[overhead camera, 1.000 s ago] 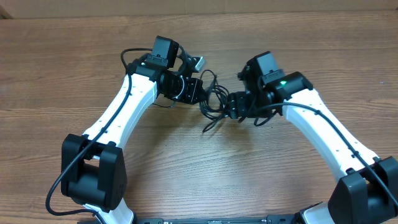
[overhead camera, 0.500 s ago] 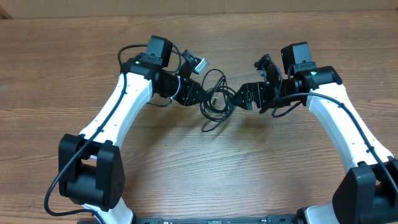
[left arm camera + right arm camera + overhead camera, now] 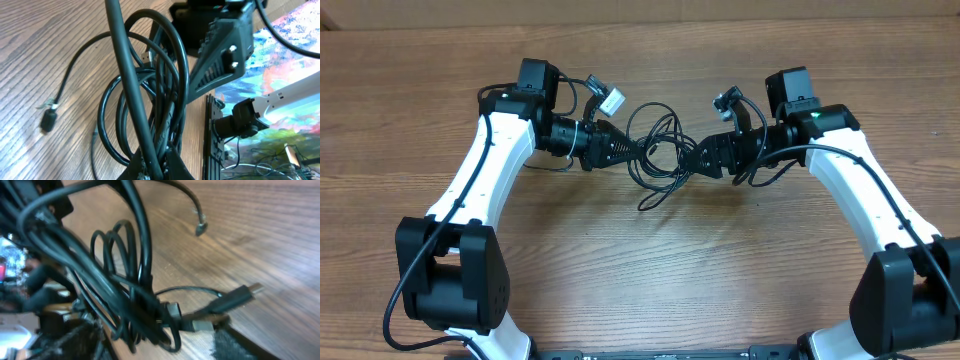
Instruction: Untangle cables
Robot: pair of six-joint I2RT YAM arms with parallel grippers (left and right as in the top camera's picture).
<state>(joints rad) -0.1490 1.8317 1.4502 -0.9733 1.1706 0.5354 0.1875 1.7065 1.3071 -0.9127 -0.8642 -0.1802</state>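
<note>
**Cables [image 3: 652, 152] between two claws**

Thin black loops sit in a loose knot over the middle of the table [image 3: 640, 280], with one loop hanging above the wood. The left claw [image 3: 628, 152] is clamped tight on the bundle; its own camera shows several strands running into its closed fingers. The right claw [image 3: 698, 160] meets the knot's right edge, but that view is blurred and I cannot tell whether it pinches a strand or merely presses against the loops. The cords look light, limp and a bit springy, likely to slide through each other and snag at the ends. A single strand close to a plug [image 3: 239, 296] seems the better hold, pulled gently.
</note>
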